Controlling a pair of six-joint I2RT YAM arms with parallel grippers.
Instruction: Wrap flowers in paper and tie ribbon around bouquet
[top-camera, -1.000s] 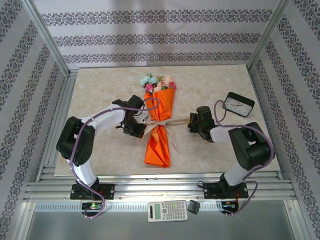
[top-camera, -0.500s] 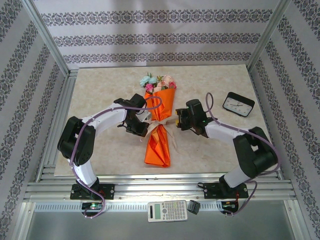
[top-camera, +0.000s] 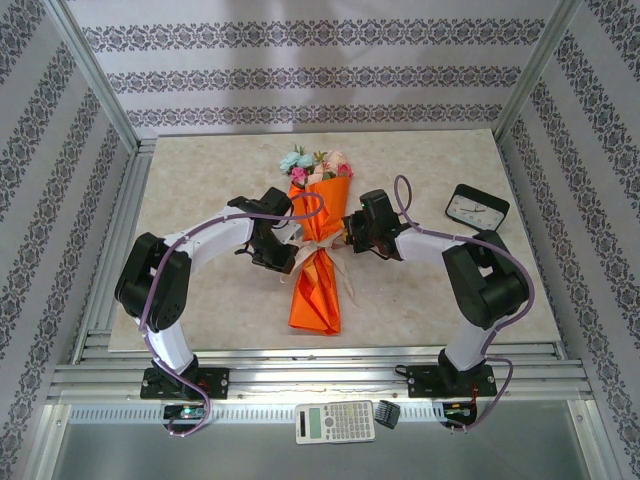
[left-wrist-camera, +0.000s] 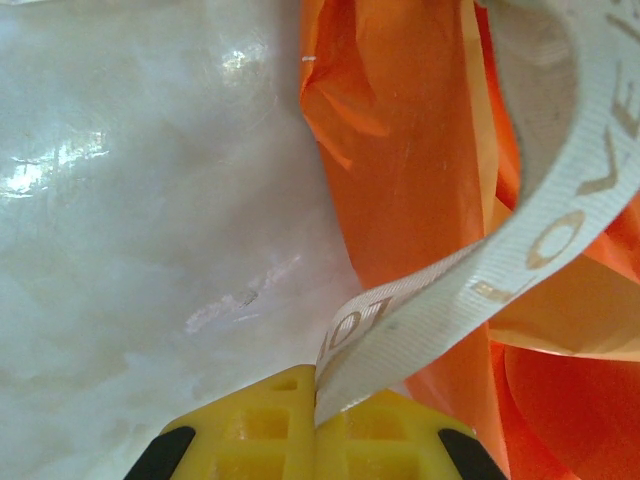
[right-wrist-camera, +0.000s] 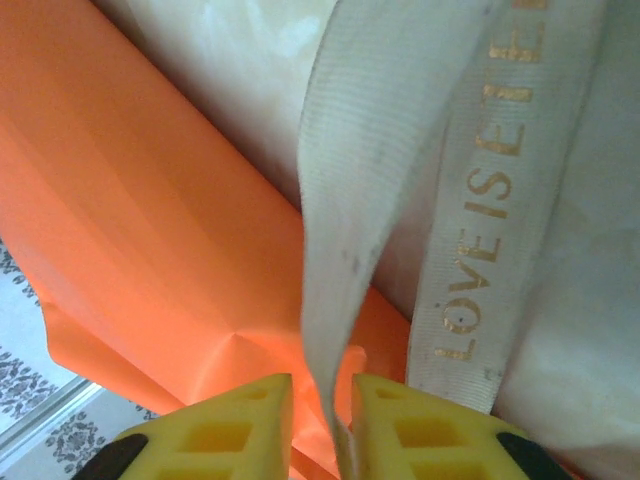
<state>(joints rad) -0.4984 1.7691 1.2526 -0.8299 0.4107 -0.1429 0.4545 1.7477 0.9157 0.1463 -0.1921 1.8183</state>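
Bouquet (top-camera: 315, 285) wrapped, ribbon (left-wrist-camera: 470, 290) round its waist, knot seemingly unfinished: left fingers (left-wrist-camera: 250, 430) pinch one strand, right fingers (right-wrist-camera: 230, 425) straddle another, grip unclear

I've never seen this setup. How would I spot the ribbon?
Find the table, then the orange bouquet lying at its middle. The ribbon is the band cinching the bouquet's narrow waist. Unlike the orange paper around it, it is flat cream fabric with gold lettering.

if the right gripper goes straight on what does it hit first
The right gripper would first meet the ribbon strand lying between its jaws, then probably the orange paper close behind; depth is unclear.
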